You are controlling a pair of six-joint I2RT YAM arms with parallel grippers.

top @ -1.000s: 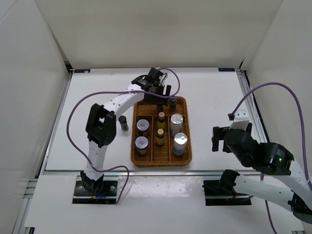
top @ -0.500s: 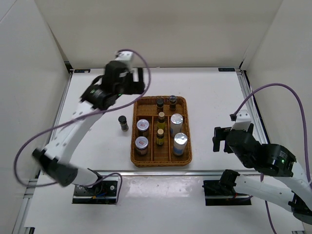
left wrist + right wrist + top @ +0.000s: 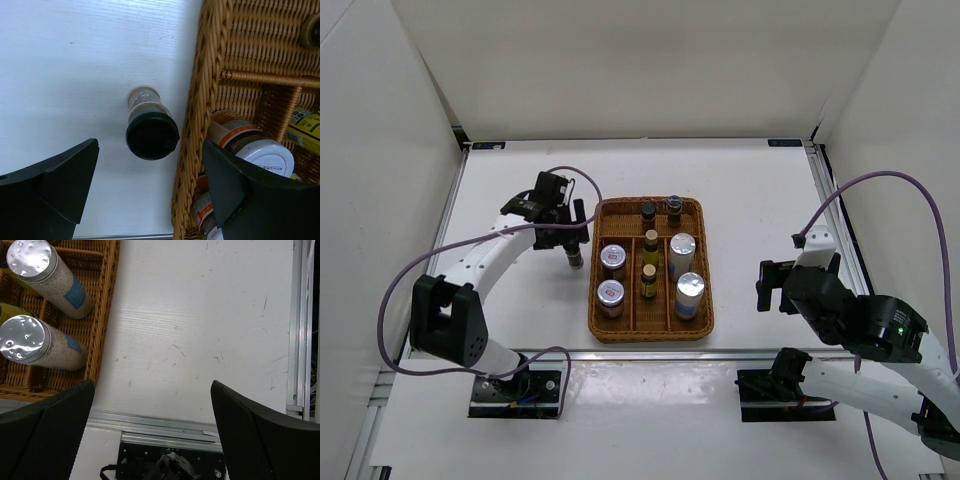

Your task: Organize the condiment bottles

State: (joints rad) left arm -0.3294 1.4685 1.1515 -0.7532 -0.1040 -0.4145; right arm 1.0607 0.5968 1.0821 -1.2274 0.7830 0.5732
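One tiny dark black-capped bottle (image 3: 574,255) stands on the table just left of the wicker tray (image 3: 701,262). In the left wrist view it (image 3: 151,132) stands upright between and beyond my fingers. My left gripper (image 3: 567,238) (image 3: 150,190) is open and empty, just above it. In the tray are two dark bottles (image 3: 648,210), two amber bottles (image 3: 651,243), two white silver-capped cylinders (image 3: 682,250) (image 3: 45,275) and two red-labelled jars (image 3: 612,258) (image 3: 255,150). My right gripper (image 3: 782,290) (image 3: 152,430) is open and empty, right of the tray.
The tray wall (image 3: 200,100) rises close to the right of the loose bottle. White walls enclose the table on three sides. A metal rail (image 3: 165,422) runs along the table's near edge. Bare table lies left of and behind the tray.
My left arm left the tray's far end, swung up and left, then came down over the loose dark bottle left of the tray. The right arm has not moved.
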